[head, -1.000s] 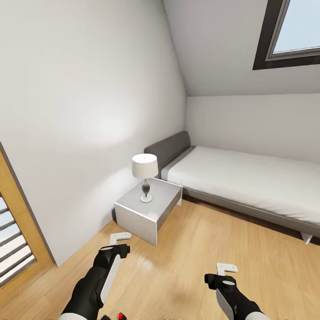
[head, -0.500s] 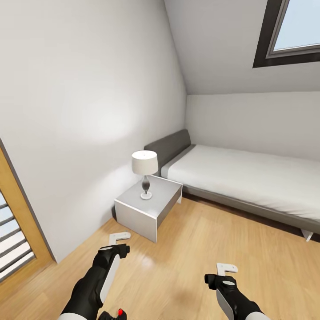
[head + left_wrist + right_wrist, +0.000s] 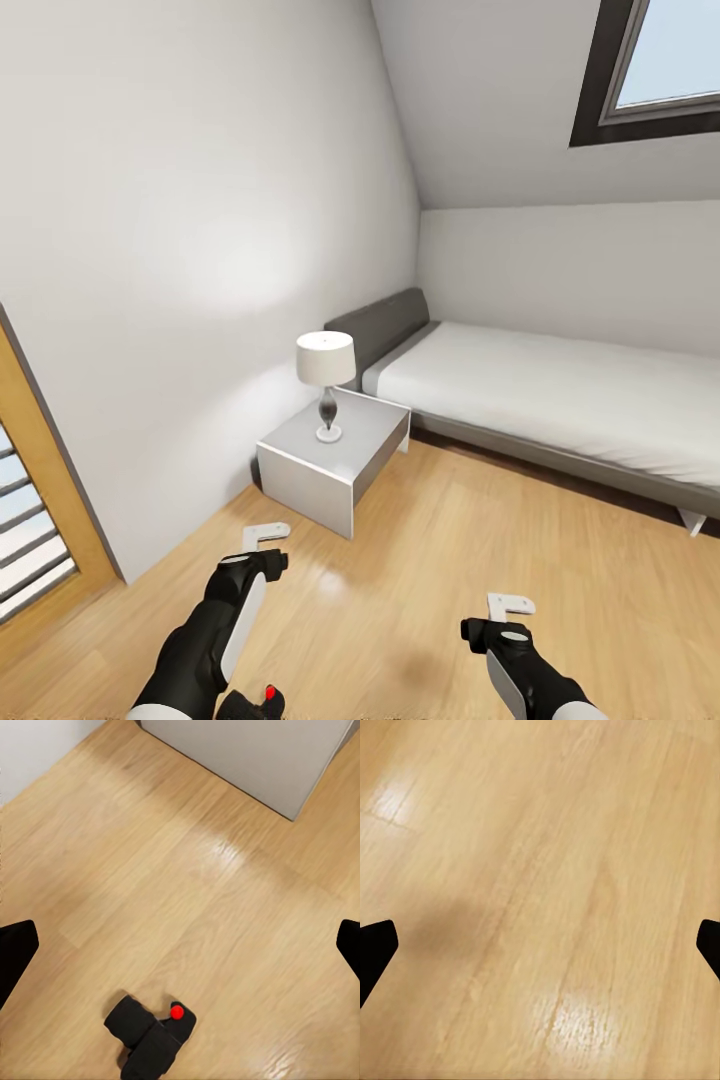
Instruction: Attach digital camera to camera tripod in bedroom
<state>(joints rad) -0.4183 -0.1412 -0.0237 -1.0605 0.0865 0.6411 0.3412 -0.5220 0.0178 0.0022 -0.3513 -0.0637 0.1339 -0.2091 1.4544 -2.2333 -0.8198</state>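
Digital camera (image 3: 151, 1038) lies on the wood floor (image 3: 420, 580), on the room side of the grey nightstand (image 3: 335, 465), just beneath our left gripper (image 3: 265, 536). Not yet picked up. Both our left gripper and right gripper (image 3: 508, 604) hang spread wide, holding nothing. We judge everything remains: grasp, locate tripod, attach.

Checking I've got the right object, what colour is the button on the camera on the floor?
Red, on the black digital camera; clearest in the left wrist view.
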